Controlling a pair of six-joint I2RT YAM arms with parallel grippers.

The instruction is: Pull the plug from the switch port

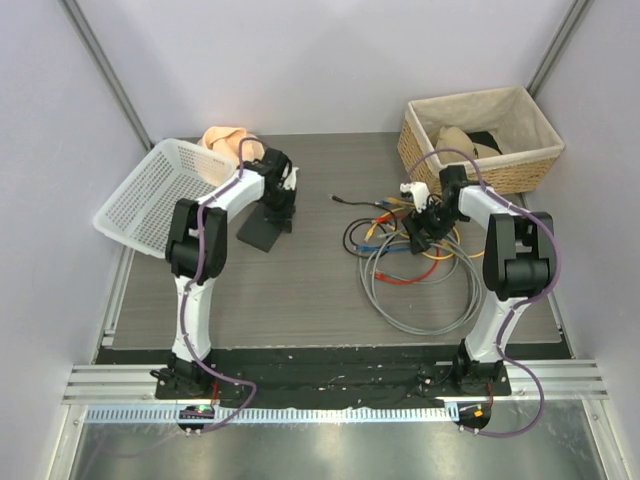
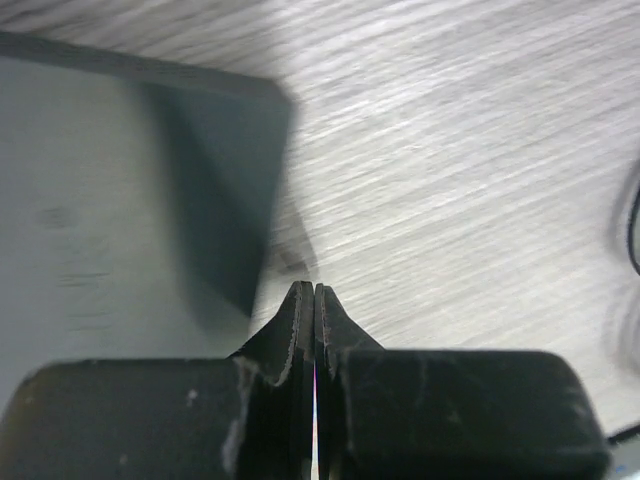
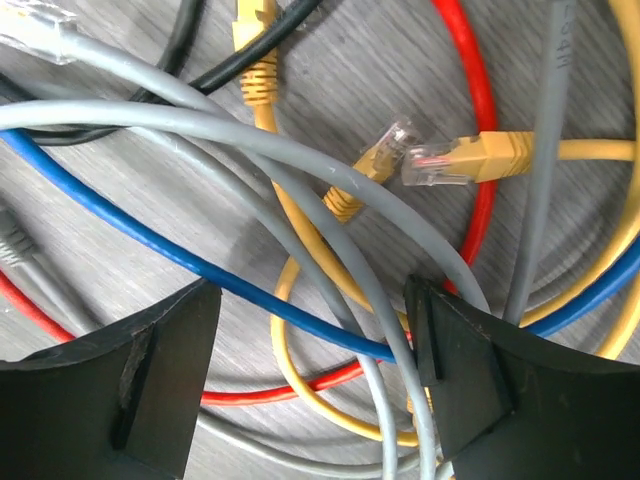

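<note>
L gripper [image 2: 314, 290] pressed shut, hovered just beside switch [image 1: 262, 232], left-centre. R gripper [image 3: 312, 300] hung spread over cable tangle [image 3: 200, 112], well right of switch. Risk: R might pinch wrong cable, drag tangle; couldn't see plug in switch.

Arms [image 1: 200, 250]: 2. Grippers: 2, i.e. left gripper [image 2: 314, 292] + right gripper [image 3: 315, 300]. Switch [image 1: 262, 232]: 1. Baskets: 2, i.e. 1 white plastic basket [image 1: 140, 200], 1 wicker basket [image 1: 470, 172]. Cable tangle [image 1: 420, 262]: 1, in 5 colours (grey, blue, red, yellow, black); no. per colour can't tell. Plugs seen close up: at least 5, i.e. 3 yellow plugs [image 3: 470, 160], 1 clear plug [image 3: 30, 18], 1 grey plug.
</note>
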